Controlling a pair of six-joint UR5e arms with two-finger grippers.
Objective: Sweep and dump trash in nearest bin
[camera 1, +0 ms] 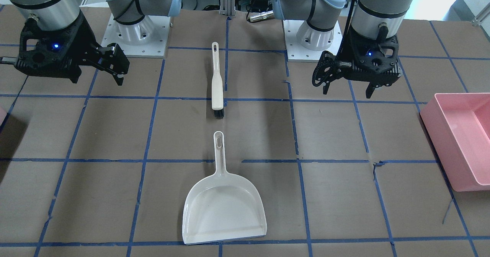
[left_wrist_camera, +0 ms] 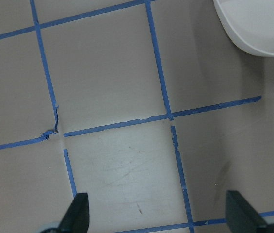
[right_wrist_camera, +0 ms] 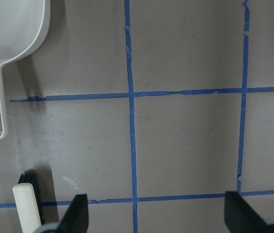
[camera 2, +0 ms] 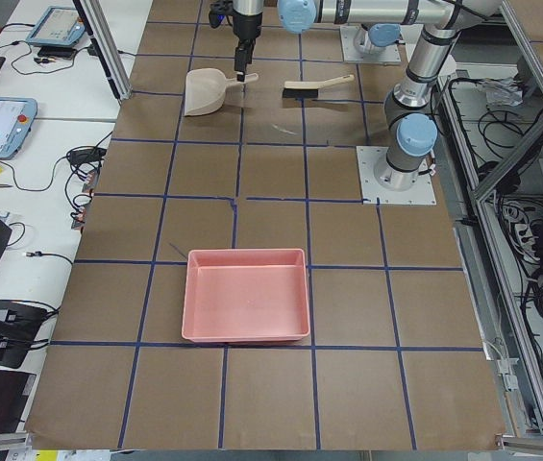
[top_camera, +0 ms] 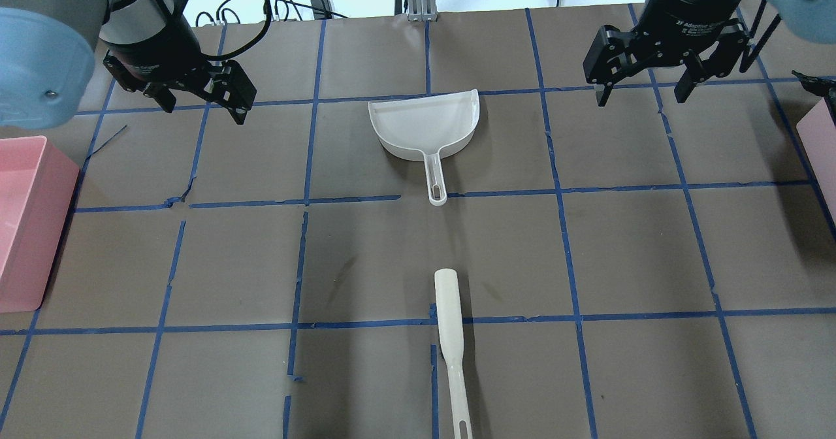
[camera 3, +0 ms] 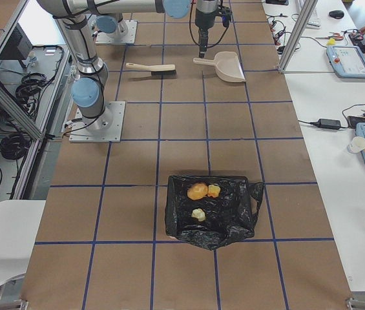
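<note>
trash [camera 3: 197, 191] on bag [camera 3: 234, 216]; left end effector [top_camera: 204, 104], "2f adaptive" right end effector [top_camera: 640, 97]: spread, empty

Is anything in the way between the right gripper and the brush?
Nothing visible. Only taped table surface lies between the open right gripper and the brush; the dustpan sits off to one side.

Brown taped table [camera 1: 115, 134] carries dustpan [camera 1: 224, 211], brush [camera 1: 217, 81], pink tub [camera 1: 446, 142], black bag [camera 3: 227, 216].

Open gap between dustpan [camera 1: 224, 215] and brush [camera 1: 217, 82]
</note>
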